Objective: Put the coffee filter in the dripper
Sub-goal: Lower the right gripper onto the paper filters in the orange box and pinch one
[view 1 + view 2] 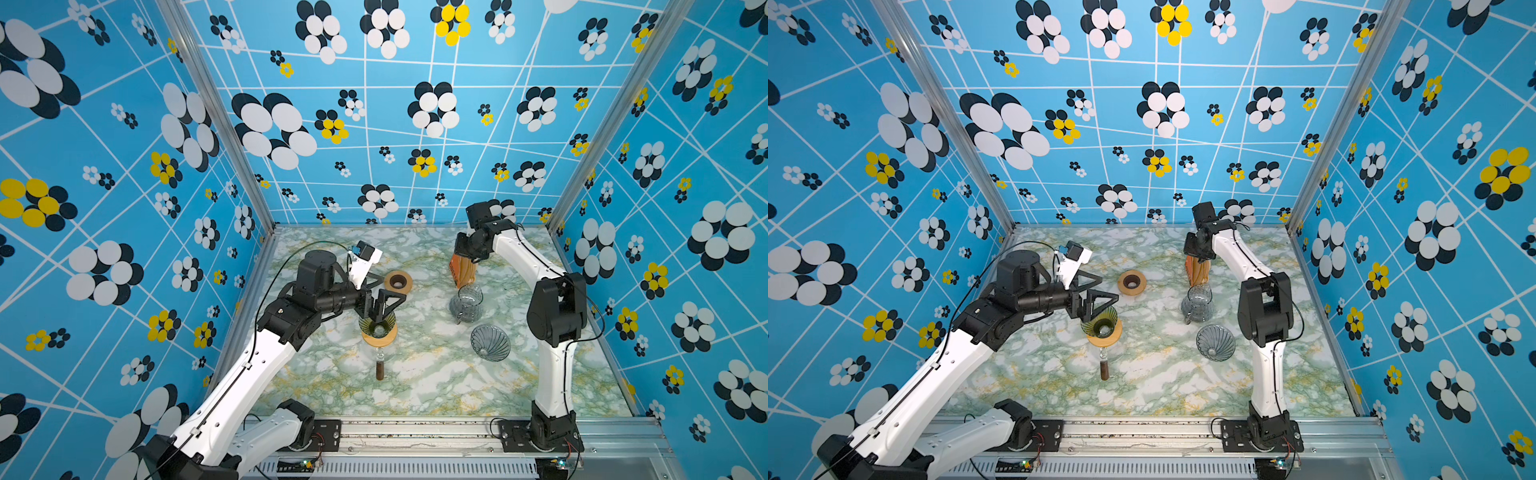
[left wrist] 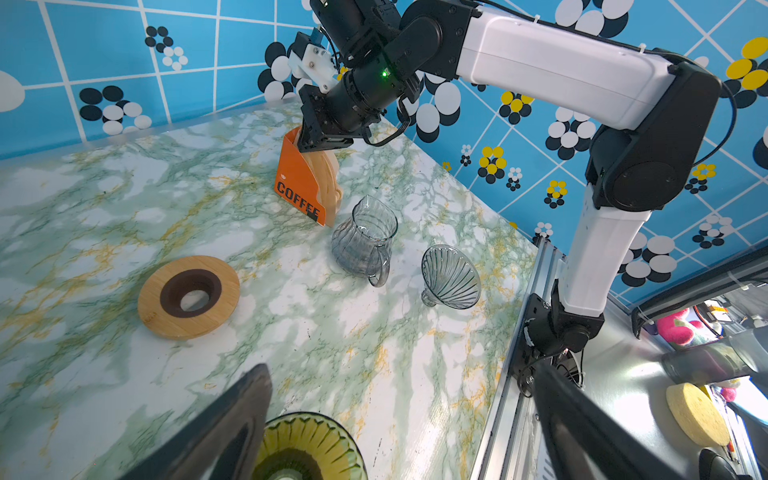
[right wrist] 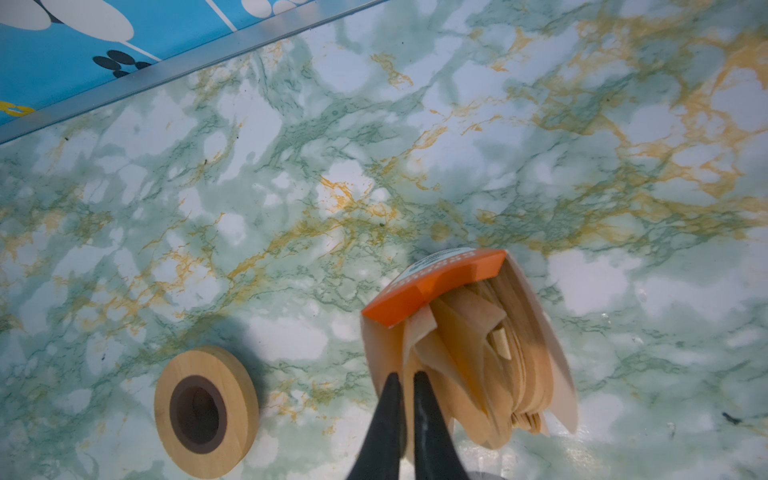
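The tan coffee filters [image 3: 461, 332] stand as a stack in an orange "COFFEE" holder [image 1: 456, 268] at the back right of the marble table. My right gripper [image 3: 406, 376] reaches down into the holder's top and is shut on the edge of one coffee filter [image 3: 420, 328]. The dripper [image 1: 379, 326] is green-yellow ribbed glass and sits on a wooden collar over a glass server at mid-table. My left gripper [image 1: 384, 293] hovers open just above its far rim; in the left wrist view the dripper [image 2: 307, 446] lies beside one finger, untouched.
A loose wooden ring with a dark centre [image 1: 398, 281] lies behind the dripper. A grey glass jug [image 1: 466, 303] stands just in front of the filter holder. A grey glass cone [image 1: 490, 343] lies on its side nearer the front right. The back wall is close behind the holder.
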`<control>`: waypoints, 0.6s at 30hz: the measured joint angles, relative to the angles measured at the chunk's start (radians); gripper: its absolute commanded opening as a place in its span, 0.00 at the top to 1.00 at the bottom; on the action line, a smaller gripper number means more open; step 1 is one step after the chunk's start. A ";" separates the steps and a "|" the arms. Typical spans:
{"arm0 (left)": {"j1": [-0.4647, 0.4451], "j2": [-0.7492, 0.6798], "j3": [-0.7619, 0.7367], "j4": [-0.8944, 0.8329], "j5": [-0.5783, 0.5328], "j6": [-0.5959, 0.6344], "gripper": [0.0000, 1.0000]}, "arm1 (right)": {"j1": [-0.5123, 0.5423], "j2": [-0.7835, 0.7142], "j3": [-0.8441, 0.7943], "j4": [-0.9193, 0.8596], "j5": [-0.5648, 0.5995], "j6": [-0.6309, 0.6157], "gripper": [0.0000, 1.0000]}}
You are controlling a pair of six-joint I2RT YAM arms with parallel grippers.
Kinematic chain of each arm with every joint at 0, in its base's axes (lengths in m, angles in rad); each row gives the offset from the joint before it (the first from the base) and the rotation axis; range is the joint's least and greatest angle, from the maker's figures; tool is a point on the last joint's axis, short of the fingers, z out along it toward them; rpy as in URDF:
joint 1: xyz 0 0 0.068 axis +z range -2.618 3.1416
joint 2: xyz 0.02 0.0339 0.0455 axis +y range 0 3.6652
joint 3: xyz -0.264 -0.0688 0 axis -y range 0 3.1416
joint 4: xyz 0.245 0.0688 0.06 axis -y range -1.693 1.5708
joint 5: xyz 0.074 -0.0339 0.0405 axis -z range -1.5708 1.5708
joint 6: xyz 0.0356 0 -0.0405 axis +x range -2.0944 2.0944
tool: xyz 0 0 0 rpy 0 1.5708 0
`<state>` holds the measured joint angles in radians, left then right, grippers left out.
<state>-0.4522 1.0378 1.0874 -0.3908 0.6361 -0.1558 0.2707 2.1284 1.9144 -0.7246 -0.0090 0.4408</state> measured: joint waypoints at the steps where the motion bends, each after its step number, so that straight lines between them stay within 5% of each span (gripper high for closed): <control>1: 0.000 0.000 0.000 0.000 0.000 0.000 0.01 | 0.000 0.000 0.000 0.000 0.000 0.000 0.89; 18: 0.000 0.000 0.000 -0.006 0.000 0.000 0.01 | 0.000 0.017 0.000 0.002 -0.013 -0.018 0.93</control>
<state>-0.4519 1.0378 1.0878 -0.3969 0.6365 -0.1555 0.2707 2.1456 1.9144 -0.7227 -0.0219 0.4232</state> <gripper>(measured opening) 0.991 0.075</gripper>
